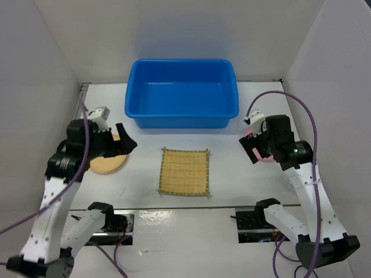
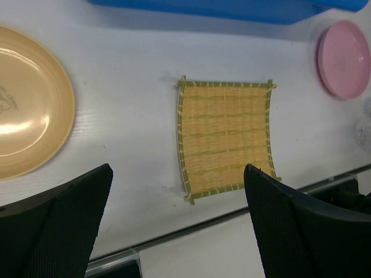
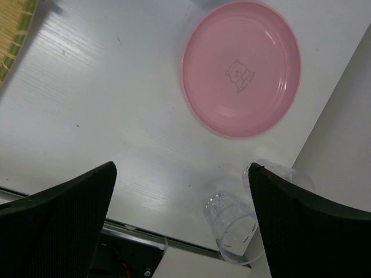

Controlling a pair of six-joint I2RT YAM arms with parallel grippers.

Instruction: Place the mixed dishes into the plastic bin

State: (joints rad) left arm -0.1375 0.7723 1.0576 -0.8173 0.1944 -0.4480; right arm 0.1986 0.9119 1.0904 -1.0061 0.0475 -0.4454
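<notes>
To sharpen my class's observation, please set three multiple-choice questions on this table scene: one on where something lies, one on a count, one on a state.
1. Where does the woven mat lie?
A) on the table, in front of the blue bin
B) inside the bin
C) on top of a plate

2. How many plates are in view?
A) one
B) three
C) two

3. What state is the bin in?
A) upside down
B) upright and empty
C) full of dishes

Answers:
1 A: the mat lies flat on the table, nearer than the bin.
2 C: there is one yellow-tan plate and one pink plate.
3 B: the bin's bare blue floor shows.
</notes>
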